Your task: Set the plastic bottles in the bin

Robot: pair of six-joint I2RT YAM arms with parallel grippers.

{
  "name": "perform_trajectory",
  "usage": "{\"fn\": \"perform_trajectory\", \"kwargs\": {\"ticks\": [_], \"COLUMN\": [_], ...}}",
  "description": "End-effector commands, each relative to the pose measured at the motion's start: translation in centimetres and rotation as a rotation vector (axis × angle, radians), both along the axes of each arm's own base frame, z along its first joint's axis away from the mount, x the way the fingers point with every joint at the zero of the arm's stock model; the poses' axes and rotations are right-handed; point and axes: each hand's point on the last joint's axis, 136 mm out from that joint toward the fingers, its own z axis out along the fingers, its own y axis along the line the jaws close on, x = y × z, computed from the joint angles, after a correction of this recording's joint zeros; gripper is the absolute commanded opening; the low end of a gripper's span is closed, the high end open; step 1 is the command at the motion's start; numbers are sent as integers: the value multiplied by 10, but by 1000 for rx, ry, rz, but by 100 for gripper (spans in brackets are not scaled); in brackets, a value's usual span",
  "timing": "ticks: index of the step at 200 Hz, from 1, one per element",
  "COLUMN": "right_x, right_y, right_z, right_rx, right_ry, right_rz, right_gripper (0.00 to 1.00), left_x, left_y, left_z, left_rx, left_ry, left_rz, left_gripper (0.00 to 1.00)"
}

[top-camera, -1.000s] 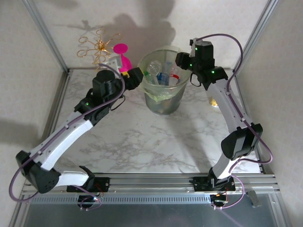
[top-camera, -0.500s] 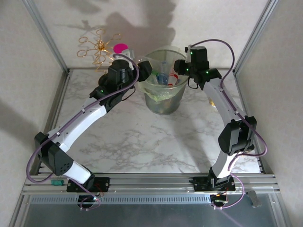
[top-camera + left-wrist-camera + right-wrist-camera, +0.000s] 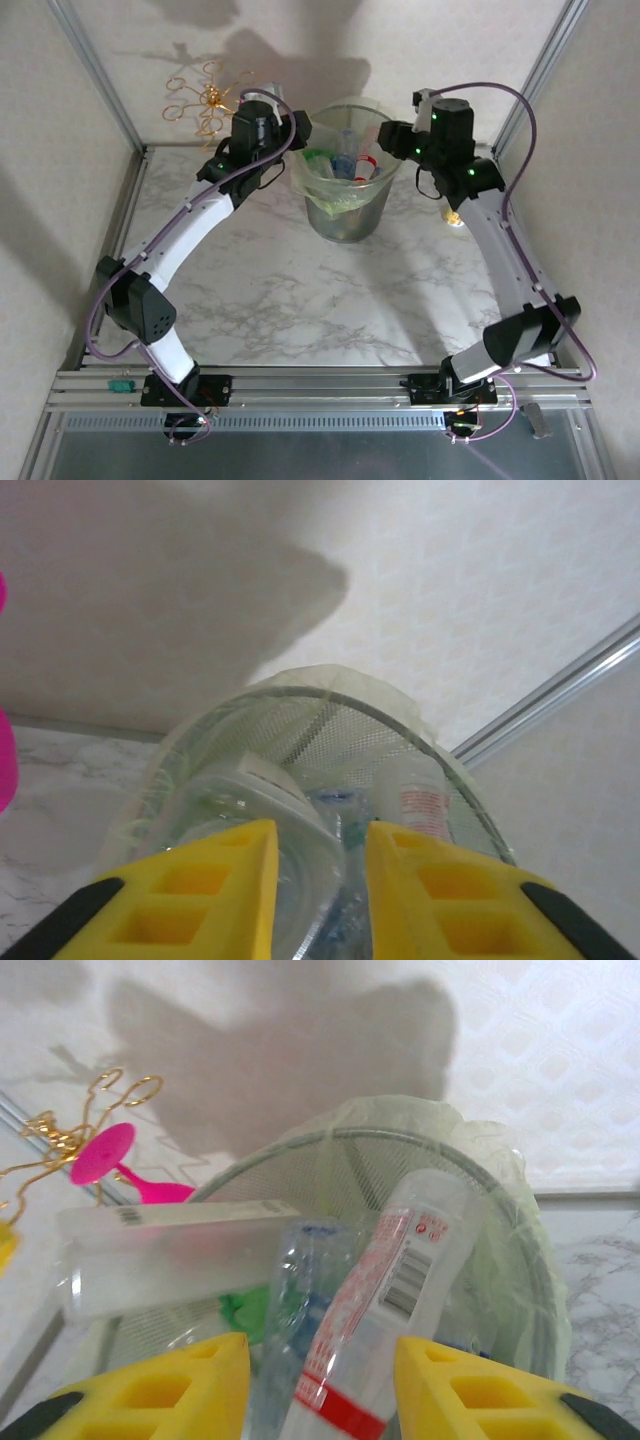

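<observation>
Back in the middle of the marble table [image 3: 280, 290], the bin [image 3: 350, 226] sits with its pale green liner [image 3: 490, 1170] bunched over the rim. It's got a heap of plastic bottles [image 3: 346, 156] poking up inside, and every bottle I can spot is in there. Both arms reach in from either side, up near the rim. The left gripper [image 3: 320, 828] is right at the bin's left edge, fingers drawn in close together with just a slim gap showing on its wrist cam, and I can't see anything pinched between them. A clear bottle [image 3: 235, 815] lies just past the tips, inside the rim. The right gripper [image 3: 322, 1345] is at the right edge with its fingers apart. A red-labelled bottle [image 3: 400, 1260] leans up in the bin, in line with that gap. Honestly can't tell if the fingers touch it or not. Off to the left behind the bin there's a pink goblet [image 3: 110, 1155] and a gold wire ornament [image 3: 205, 95]. A small yellowish thing [image 3: 454, 215] sits on the table beside the right arm, too small to make out.
</observation>
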Motion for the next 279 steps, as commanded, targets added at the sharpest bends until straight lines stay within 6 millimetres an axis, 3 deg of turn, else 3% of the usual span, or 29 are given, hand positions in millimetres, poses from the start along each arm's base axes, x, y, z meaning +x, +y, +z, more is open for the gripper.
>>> {"fn": "perform_trajectory", "kwargs": {"ticks": [1, 50, 82, 98, 118, 152, 165, 195, 199, 202, 229, 256, 279], "right_x": [-13, -23, -25, -25, -24, -27, -29, -39, -40, -42, -58, -82, -102], "right_y": [5, 0, -3, -2, -4, -10, -16, -29, -31, -32, -59, -103, -122], "right_z": [-3, -16, -11, -8, -4, 9, 14, 24, 26, 27, 30, 34, 27], "right_rx": [30, 8, 0, -1, 1, -3, -9, -10, -13, -15, -27, 4, 5], "right_ry": [8, 30, 19, 13, 9, -12, -25, -78, -95, -105, -186, -287, -387], "right_rz": [33, 32, 22, 23, 15, -14, -35, -87, -91, -92, -206, -413, -476], "right_gripper": [42, 43, 43, 43, 43, 48, 57, 93, 98, 98, 99, 99, 99], "left_x": [8, 7, -6, -10, -13, -25, -36, -74, -81, -86, -123, -150, -175], "left_y": [-12, -42, -49, -45, -37, -25, -19, 4, 9, 13, 62, 124, 142], "left_z": [-4, -57, -75, -67, -40, 11, 30, 66, 72, 72, 74, 56, 35], "left_rx": [9, 56, 79, 86, 92, 86, 73, 36, 24, 22, 18, 39, 162], "left_ry": [20, 141, 174, 154, 96, 9, -31, -142, -167, -179, -268, -287, -392], "left_rz": [-66, -148, -159, -146, -125, -111, -112, -106, -101, -100, 43, 281, 290], "left_gripper": [24, 14, 11, 11, 14, 35, 45, 78, 94, 99, 99, 99, 99]}}
